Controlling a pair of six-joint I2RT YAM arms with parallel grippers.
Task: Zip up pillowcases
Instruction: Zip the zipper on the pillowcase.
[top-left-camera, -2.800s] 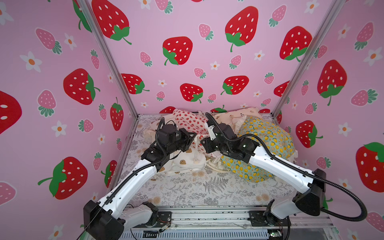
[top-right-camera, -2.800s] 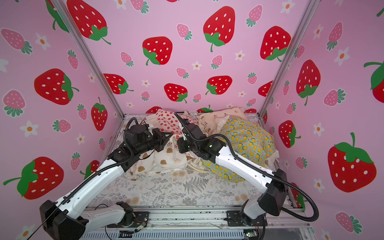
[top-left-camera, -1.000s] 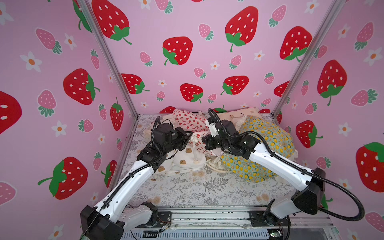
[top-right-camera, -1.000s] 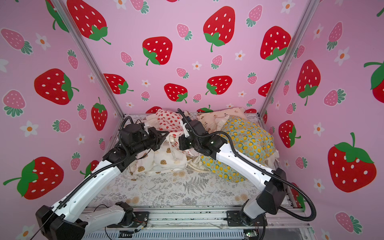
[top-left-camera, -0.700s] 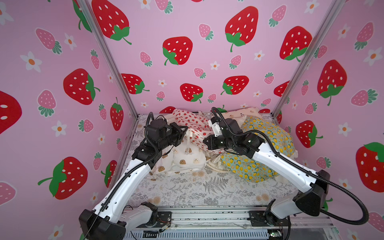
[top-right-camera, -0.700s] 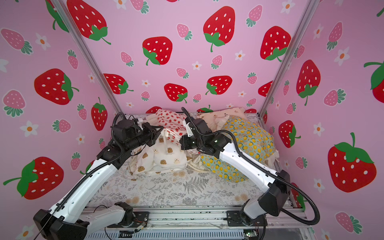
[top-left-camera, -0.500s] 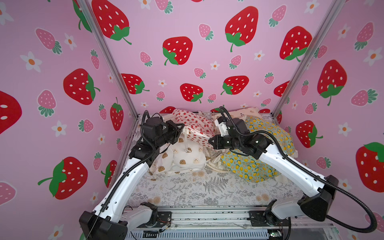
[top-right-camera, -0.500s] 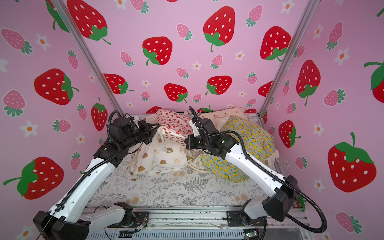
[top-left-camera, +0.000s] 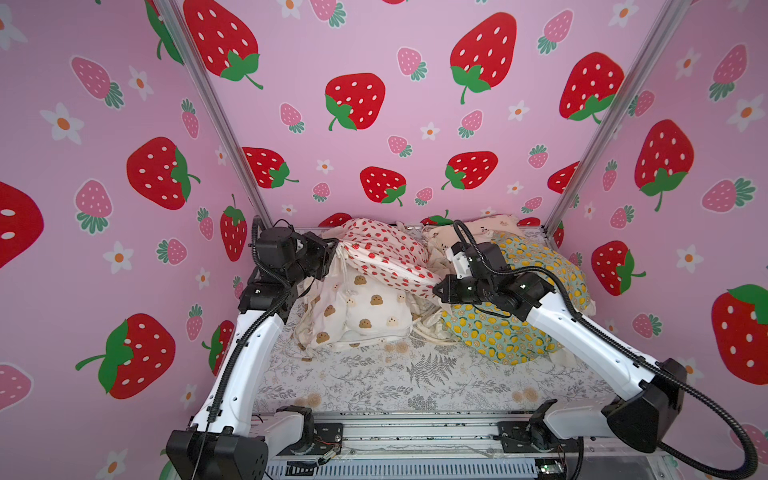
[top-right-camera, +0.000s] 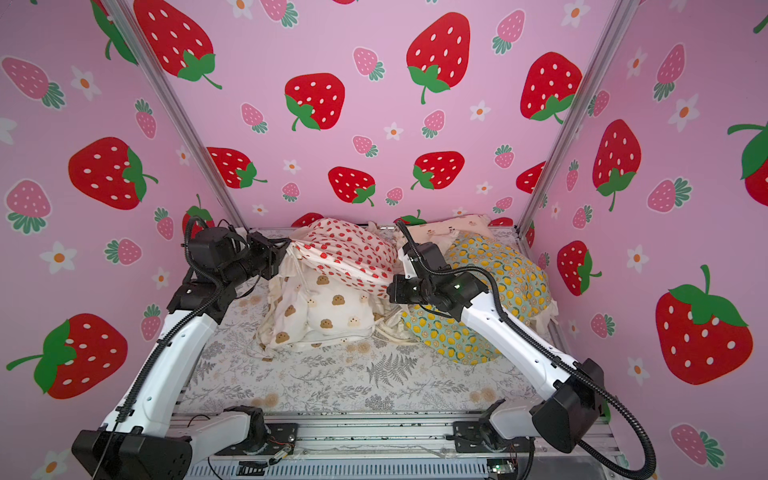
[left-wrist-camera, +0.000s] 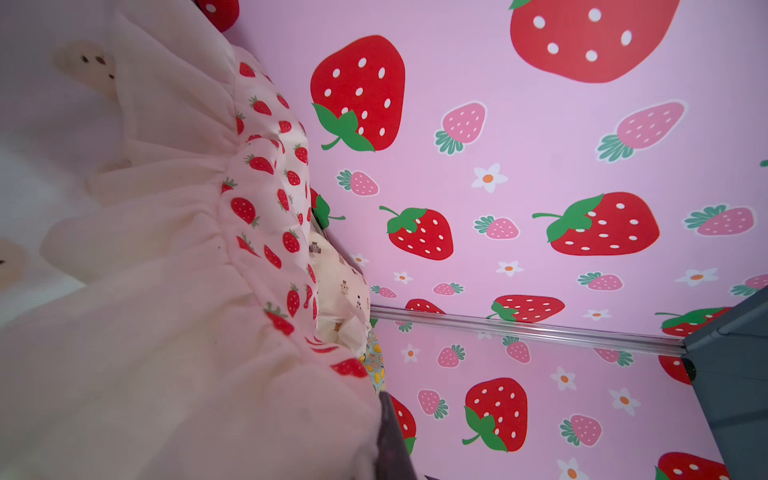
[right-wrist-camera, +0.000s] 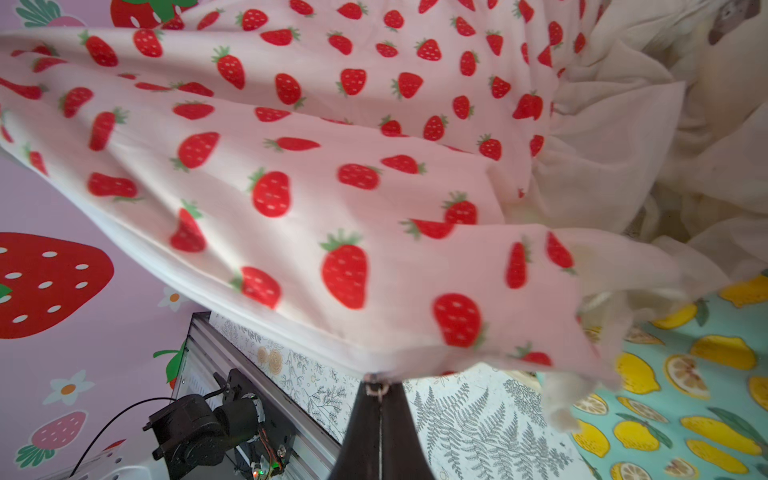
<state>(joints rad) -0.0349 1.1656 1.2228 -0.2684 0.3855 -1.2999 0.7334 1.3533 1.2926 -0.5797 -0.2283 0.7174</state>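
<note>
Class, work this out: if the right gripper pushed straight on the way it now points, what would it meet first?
The white fabric pillowcase with red strawberries, which the right gripper is shut on; beyond it, probably the white cookie-print pillowcase, though depth is unclear.

Left gripper (top-left-camera: 333, 247): raised, pointed inward, clamped shut on pillowcase (top-left-camera: 382, 253) corner. Right gripper (top-left-camera: 436, 289): arm stretched forward, pointed leftward, clamped shut on opposite edge.
</note>
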